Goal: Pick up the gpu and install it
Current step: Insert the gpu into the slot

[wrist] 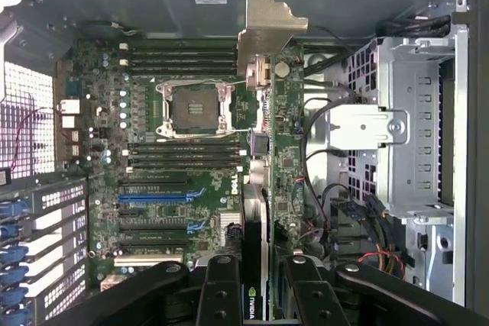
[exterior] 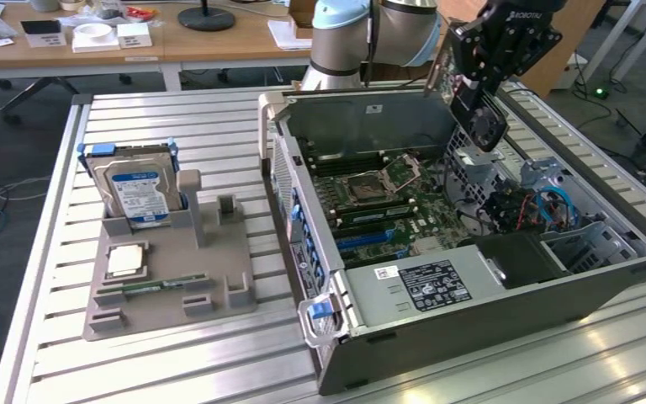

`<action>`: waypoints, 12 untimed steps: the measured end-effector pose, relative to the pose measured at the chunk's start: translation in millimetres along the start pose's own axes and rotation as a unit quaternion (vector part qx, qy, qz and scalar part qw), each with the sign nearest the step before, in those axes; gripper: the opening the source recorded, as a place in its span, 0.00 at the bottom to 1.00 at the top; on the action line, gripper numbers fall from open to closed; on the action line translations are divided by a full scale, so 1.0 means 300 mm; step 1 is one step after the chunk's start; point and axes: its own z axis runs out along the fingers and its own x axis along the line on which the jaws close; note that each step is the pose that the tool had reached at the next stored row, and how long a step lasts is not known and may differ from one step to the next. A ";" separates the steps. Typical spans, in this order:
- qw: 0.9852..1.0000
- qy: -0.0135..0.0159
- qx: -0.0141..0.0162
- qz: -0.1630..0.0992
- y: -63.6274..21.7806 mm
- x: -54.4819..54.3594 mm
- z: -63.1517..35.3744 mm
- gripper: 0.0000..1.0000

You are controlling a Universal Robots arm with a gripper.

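Exterior view: one black two-finger gripper [exterior: 466, 88] is hanging over the far end of one open grey metal computer case [exterior: 503, 324], clamping the thin gpu [exterior: 447, 76] card above the interior. On the exterior view's left, one grey holder tray [exterior: 228, 295] is carrying one silver hard drive [exterior: 138, 194] with a blue-white label, one square processor chip [exterior: 127, 259] and one narrow green RAM stick [exterior: 161, 284].

Wrist view: two black fingers [wrist: 220, 288] are squeezing the gpu [wrist: 276, 150] from both sides. Its one silver bracket [wrist: 267, 28] is pointing at the case wall, above the green motherboard [wrist: 153, 181], near the one processor socket [wrist: 191, 108].

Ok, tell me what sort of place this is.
Probably a robotics lab: a robot arm whose claw holds the gpu over an open computer case on a slatted metal table, with office desks behind.
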 end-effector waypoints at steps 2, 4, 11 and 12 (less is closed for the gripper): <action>1.000 0.001 0.000 -0.011 0.000 0.000 0.000 0.26; 1.000 0.001 0.000 -0.023 0.000 0.000 0.000 0.26; 0.997 0.004 -0.002 -0.073 0.000 0.000 0.001 0.26; 0.997 0.004 -0.002 -0.079 0.000 0.000 0.001 0.26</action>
